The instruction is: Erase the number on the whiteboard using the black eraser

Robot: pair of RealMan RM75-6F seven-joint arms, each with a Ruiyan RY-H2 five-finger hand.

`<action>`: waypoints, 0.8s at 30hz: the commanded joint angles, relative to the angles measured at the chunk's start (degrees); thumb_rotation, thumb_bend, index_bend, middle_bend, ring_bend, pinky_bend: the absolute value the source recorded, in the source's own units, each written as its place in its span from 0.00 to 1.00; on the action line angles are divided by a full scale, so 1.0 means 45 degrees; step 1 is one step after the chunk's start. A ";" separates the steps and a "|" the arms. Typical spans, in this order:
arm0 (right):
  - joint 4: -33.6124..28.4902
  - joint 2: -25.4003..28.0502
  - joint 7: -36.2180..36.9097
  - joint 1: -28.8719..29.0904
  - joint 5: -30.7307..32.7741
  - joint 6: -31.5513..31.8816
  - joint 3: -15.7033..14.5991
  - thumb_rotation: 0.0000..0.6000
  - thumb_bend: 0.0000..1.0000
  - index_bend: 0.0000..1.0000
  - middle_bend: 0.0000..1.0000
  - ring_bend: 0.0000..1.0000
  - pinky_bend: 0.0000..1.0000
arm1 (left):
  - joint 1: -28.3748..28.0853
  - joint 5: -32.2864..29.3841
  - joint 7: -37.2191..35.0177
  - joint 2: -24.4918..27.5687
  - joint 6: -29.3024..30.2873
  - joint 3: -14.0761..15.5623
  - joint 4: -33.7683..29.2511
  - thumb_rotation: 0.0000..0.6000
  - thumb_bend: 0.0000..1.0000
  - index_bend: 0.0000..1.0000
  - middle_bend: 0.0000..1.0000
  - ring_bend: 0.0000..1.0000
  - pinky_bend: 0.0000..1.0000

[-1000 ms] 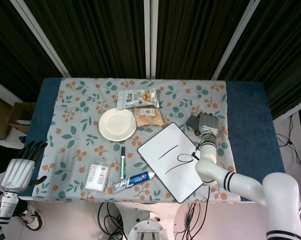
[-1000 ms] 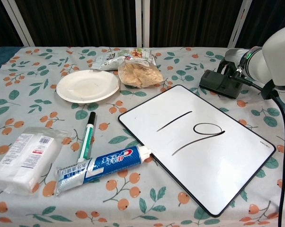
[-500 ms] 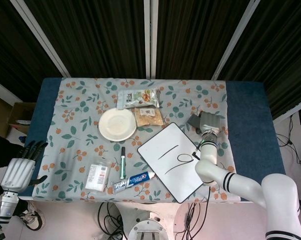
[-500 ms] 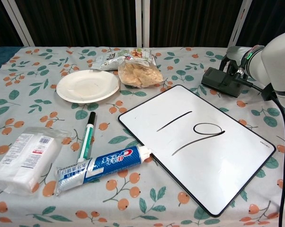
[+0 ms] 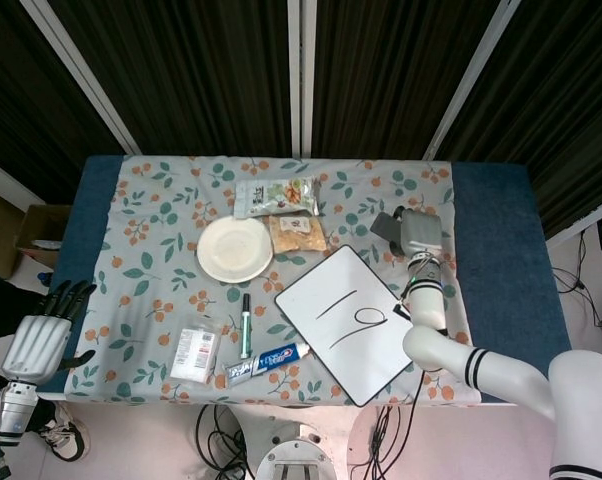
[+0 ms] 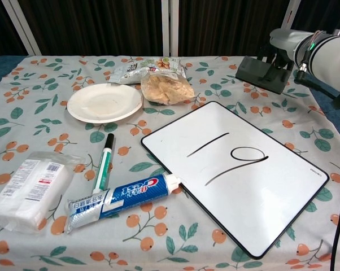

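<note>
Right hand (image 6: 286,42) has the black eraser (image 6: 262,73) gripped and it's up off the cloth now, where a second ago the eraser sat lower, down near the far right corner of the whiteboard (image 6: 238,175). In the chest view it has climbed and slid away toward the back right of the table (image 5: 491,215); the head view shows the same, the dark block and pale hand sitting further from the board's upper corner than before. Exactly how the fingers wrap the eraser I can't make out, the hand is mostly hidden behind the wrist.

So that reads as the pick being done and the lift under way. The number (image 6: 229,155), a "19" in black strokes, is untouched in the middle of the board, so no wiping has happened yet. Next job, I'd say, is to bring the eraser back over the board and press its flat face onto the strokes; the board lies loose and angled on the flowered cloth, so a hard sideways scrub could shove it toward the toothpaste tube (image 6: 122,200) touching its near-left edge.

Left hand (image 5: 43,335) hangs off the table's left side, fingers apart, holding nothing, in the same place as before. The marker (image 6: 104,161), plate (image 6: 105,103) and snack bags (image 6: 158,79) haven't shifted
</note>
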 commanded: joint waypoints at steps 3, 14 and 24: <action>-0.4172 0.4010 0.3104 -0.1435 -0.4813 -0.3191 -0.0798 1.00 0.40 0.76 0.58 0.53 0.68 | -0.0017 0.0007 0.0134 0.0027 -0.0007 -0.0010 -0.0093 1.00 0.00 0.09 0.08 0.04 0.19; -0.3021 0.5273 0.6334 -0.2332 -1.2479 -0.5041 -0.2851 1.00 0.40 0.79 0.60 0.53 0.68 | -0.0109 -0.0075 0.0456 -0.0124 -0.0221 -0.0015 -0.0247 1.00 0.00 0.09 0.08 0.04 0.19; 0.0575 0.2362 0.8363 -0.1782 -1.5563 -0.3774 -0.4098 1.00 0.40 0.81 0.61 0.54 0.69 | -0.0086 -0.0188 0.0405 -0.0108 -0.0219 -0.0034 -0.0173 1.00 0.00 0.09 0.08 0.04 0.19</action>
